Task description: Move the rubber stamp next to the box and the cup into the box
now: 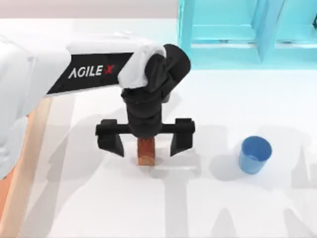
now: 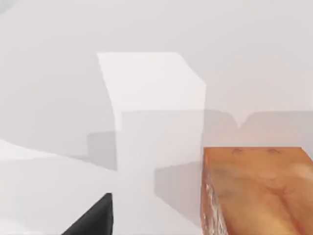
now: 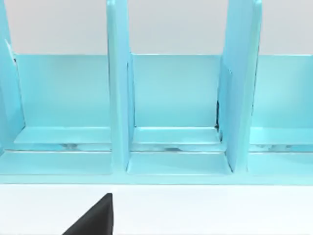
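Stamp pickup: left gripper, fingers wide, straddles rubber stamp at table centre (cup at its 3 o'clock, box toward 9), advisably closing squarely before lifting.

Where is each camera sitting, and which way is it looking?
Top view: sits above the table, looking down at the left arm, its open claw either side of the rubber stamp, the cup and the box at the left edge.
Left wrist view: rides the left arm, facing the table, with the stamp close and a dark fingertip.
Right wrist view: rides the right arm, facing the turquoise shelf, with a dark fingertip.
Shared: top and left wrist views both show the stamp.
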